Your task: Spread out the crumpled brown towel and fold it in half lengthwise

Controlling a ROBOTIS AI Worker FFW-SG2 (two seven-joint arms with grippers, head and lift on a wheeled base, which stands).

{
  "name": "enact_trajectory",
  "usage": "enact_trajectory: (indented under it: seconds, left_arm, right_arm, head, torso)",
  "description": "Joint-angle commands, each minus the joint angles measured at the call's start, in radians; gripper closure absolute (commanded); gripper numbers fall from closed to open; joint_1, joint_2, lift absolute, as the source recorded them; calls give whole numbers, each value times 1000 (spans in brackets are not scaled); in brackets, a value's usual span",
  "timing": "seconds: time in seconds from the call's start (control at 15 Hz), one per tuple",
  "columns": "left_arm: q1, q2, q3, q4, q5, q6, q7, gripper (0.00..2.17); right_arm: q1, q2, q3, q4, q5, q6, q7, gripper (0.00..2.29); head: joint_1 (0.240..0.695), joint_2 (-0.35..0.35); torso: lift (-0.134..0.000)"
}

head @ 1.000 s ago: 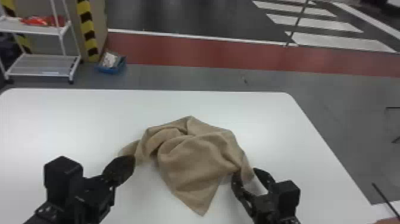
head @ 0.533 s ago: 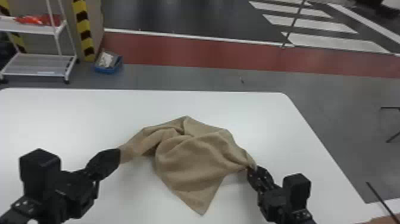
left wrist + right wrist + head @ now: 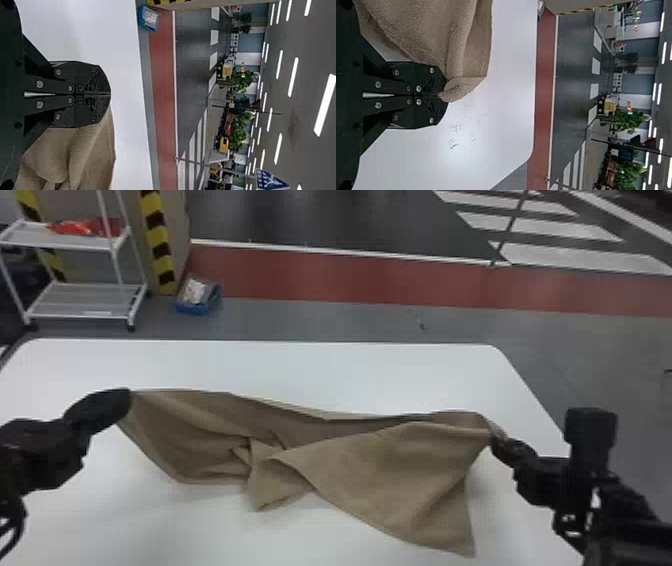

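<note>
Left hand, frame left; right hand, frame right | both are clamping brown towel at opposite ends, presumably for opening its folds

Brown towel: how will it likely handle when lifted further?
The brown towel will probably stay floppy, since it sags between the left gripper and right gripper. Its bunched middle folds may need a tug to open. It seems unlikely to break, being soft cloth.
</note>
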Motion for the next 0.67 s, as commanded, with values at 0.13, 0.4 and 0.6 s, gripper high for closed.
enact_trajectory:
  seconds: [0.13,0.4,0.6]
  left_arm:
    - [-158,0,-52,101,-78,74,-36,2148]
    - [-334,-46,-139,213,-149,148,-47,2148]
    - [-468,-92,-182,339,-184,157,-25,2148]
  right_arm:
    - [-220,1,36,136,148,64,69,2209]
    - [-327,1,93,224,220,74,106,2202]
    - [-353,1,107,270,246,83,106,2013]
  head:
    - [695,-163]
    - [695,-156]
    - [694,-161]
  torso:
    - [-124]
    - [-124]
    - [-124]
